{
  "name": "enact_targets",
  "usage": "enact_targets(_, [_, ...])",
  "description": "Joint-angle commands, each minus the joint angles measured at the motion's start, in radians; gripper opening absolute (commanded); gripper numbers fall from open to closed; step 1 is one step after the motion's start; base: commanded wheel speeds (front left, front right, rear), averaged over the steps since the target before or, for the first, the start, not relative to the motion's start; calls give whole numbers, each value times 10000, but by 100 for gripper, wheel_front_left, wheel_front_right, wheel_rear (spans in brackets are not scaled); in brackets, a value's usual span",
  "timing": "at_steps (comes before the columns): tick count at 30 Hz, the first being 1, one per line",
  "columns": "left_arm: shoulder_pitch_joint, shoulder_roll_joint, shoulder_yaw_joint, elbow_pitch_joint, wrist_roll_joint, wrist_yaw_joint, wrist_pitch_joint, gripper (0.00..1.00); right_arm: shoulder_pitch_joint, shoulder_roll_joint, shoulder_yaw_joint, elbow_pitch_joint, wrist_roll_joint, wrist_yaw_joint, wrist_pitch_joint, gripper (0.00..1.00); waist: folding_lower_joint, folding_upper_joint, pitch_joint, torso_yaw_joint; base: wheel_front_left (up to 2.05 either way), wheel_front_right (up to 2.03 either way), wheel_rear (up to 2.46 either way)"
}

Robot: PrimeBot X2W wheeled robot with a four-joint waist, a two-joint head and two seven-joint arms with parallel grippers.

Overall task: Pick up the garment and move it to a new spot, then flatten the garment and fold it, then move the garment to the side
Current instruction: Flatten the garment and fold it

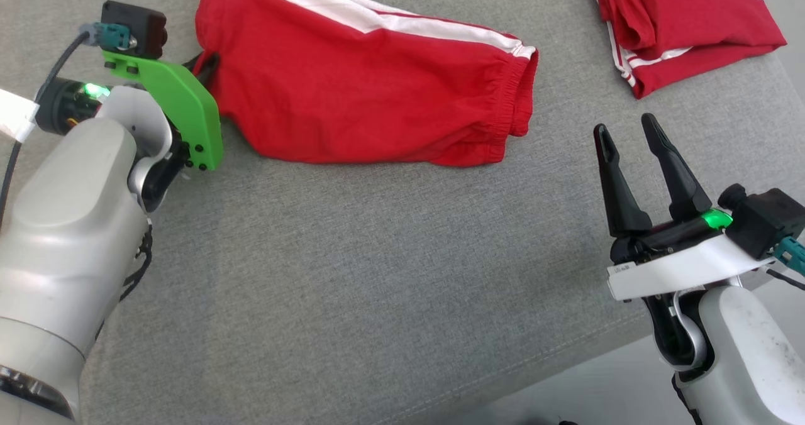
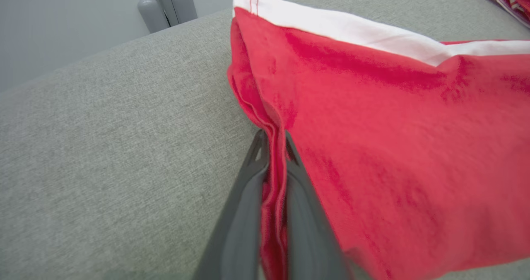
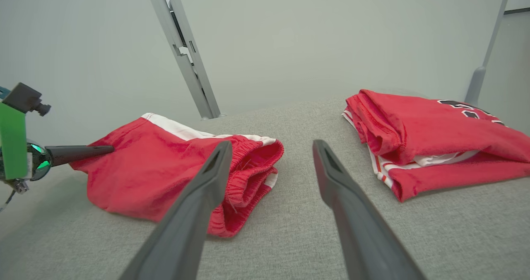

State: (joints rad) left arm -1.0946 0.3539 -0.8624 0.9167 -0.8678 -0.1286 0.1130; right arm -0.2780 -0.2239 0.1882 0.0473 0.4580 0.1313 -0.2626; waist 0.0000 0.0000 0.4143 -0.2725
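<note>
The garment point(image 1: 365, 85) is a pair of red shorts with a white side stripe, folded and lying on the grey surface point(image 1: 377, 274) at the upper middle. My left gripper point(image 2: 273, 141) is shut on the shorts' left edge, with red cloth pinched between its dark fingers point(image 2: 244, 197); in the head view its tips point(image 1: 207, 63) are partly behind the green wrist bracket. The right wrist view shows that same grip point(image 3: 105, 149) on the shorts point(image 3: 174, 168). My right gripper point(image 1: 629, 129) hovers open to the lower right of the shorts, nothing between its fingers point(image 3: 194, 201).
A second folded red garment point(image 1: 679, 16) with white trim and black lettering lies at the far right, also visible as the red pile point(image 3: 430, 135). The surface's front edge point(image 1: 566, 356) runs diagonally at the lower right. Grey metal posts point(image 3: 182, 52) stand behind.
</note>
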Motion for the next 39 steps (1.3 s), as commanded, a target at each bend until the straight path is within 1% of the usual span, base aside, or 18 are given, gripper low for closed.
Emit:
enact_targets(1, [311, 33, 9, -112, -122, -27, -150, 0, 225, 6, -66, 48, -84, -15, -24, 100, 0, 0, -479, 393, 0, 0, 0])
enact_targets(8, [1486, 301, -29, -761, -488, -23, -646, 0, 915, 111, -407, 173, -218, -15, -24, 100, 0, 0, -1240, 925, 0, 0, 0])
enact_targets(11, [2009, 407, 0, -1112, -589, 83, -794, 0, 1178, 135, -581, 227, -249, -15, -24, 100, 0, 0, -1451, 1075, 0, 0, 0])
enact_targets(18, [3578, 725, 31, -2330, -913, 620, -1092, 0, 1834, 189, -1001, 324, -403, -15, -24, 100, 0, 0, -1859, 1324, 0, 0, 0])
enact_targets(24, [4680, 802, 38, -3306, -1132, 1167, -1180, 0, 2121, 204, -1206, 311, -474, -15, -24, 100, 0, 0, -1958, 1418, 0, 0, 0])
enact_targets(25, [4819, 814, 76, -3510, -991, 1439, -1463, 47, 2092, 210, -1197, 326, -517, -15, -24, 100, 0, 0, -1984, 1441, 0, 0, 0])
enact_targets(26, [4908, 813, 66, -3552, -928, 1544, -1590, 100, 2071, 206, -1169, 357, -527, -15, -24, 100, 0, 0, -2025, 1448, 0, 0, 0])
enact_targets(28, [5053, 736, 189, -3691, -886, 1752, -2062, 100, 2036, 223, -1138, 402, -570, -15, -24, 100, 0, 0, -2148, 1485, 0, 0, 0])
enact_targets(34, [5511, 727, 505, -3843, -621, 2144, -3371, 100, 2174, 308, -1110, 533, -722, -15, -24, 100, 0, 0, -2625, 1679, 0, 0, 0])
enact_targets(39, [6047, 628, 1076, -3956, -468, 2253, -3730, 100, 2306, 302, -1138, 606, -796, -15, -24, 100, 0, 0, -3019, 1924, 0, 0, 0])
